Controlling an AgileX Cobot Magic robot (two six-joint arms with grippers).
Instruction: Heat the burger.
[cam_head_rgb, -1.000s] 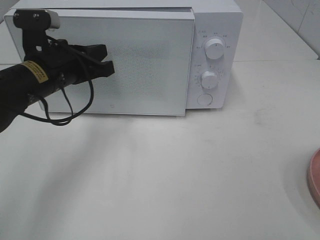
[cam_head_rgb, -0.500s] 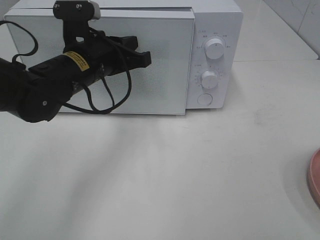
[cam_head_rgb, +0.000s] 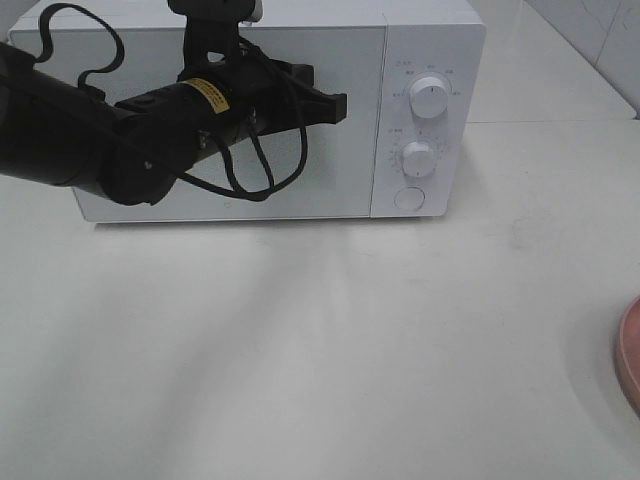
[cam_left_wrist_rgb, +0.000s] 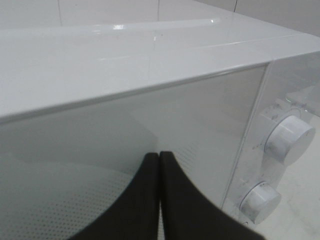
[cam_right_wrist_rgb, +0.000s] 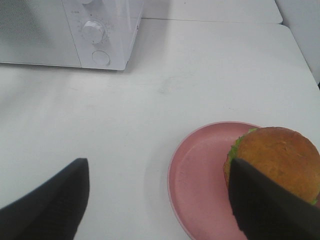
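From the high camera I see my left arm reaching across the front of the white microwave (cam_head_rgb: 430, 40), its left gripper (cam_head_rgb: 338, 103) held in front of the door (cam_head_rgb: 340, 190), near the edge next to the control panel. The door sits flush with the body of the oven. In the left wrist view the two dark fingers (cam_left_wrist_rgb: 145, 200) are pressed together with no gap and nothing between them, tips pointing at the perforated door window, and I cannot tell whether they touch it. To the side of the tips are the upper knob (cam_left_wrist_rgb: 290, 140) and the lower knob (cam_left_wrist_rgb: 260, 200); the high view also shows a round button (cam_head_rgb: 408, 199) below the two. The burger (cam_right_wrist_rgb: 277, 160) is well away from the oven, sitting on the pink plate (cam_right_wrist_rgb: 200, 185) on the white table (cam_head_rgb: 320, 350), towards the plate's far side from the microwave. My right gripper (cam_right_wrist_rgb: 160, 200) hangs above that plate with its jaws spread wide and gripping nothing; one finger (cam_right_wrist_rgb: 265, 210) overlaps the burger's near edge in the right wrist view, and the other is out over bare table. The high view catches only a sliver of the plate's rim at its right edge.
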